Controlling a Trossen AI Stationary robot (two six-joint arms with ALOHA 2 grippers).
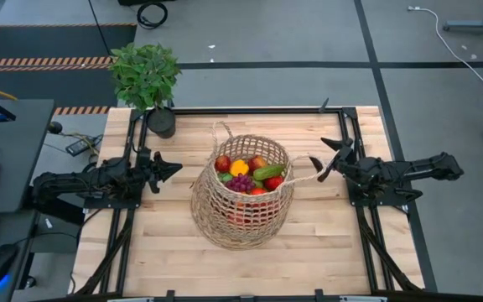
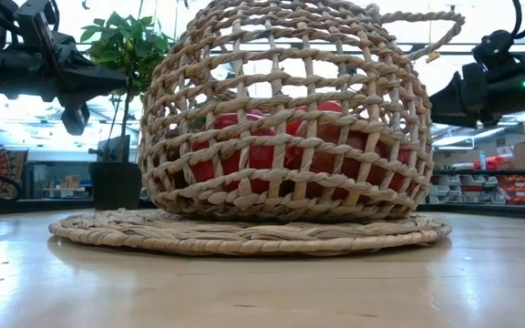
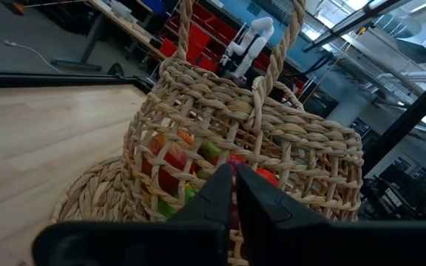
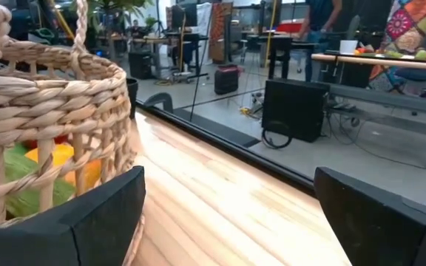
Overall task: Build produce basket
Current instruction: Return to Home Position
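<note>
The tan wicker basket stands mid-table on its flat woven base, with its mouth up. The produce fills it: red apples, an orange, purple grapes, a green cucumber. Red fruit shows through the weave. My left gripper hovers shut just left of the basket wall, pointing at it. My right gripper hangs open at the basket's right side, beside the right loop handle. In the right wrist view the basket rim is next to one finger, and nothing lies between the fingers.
A potted green plant in a black pot stands at the table's far left corner, behind my left arm. Bare wood lies near and to the right of the basket. Black frame rails run along the table's edges.
</note>
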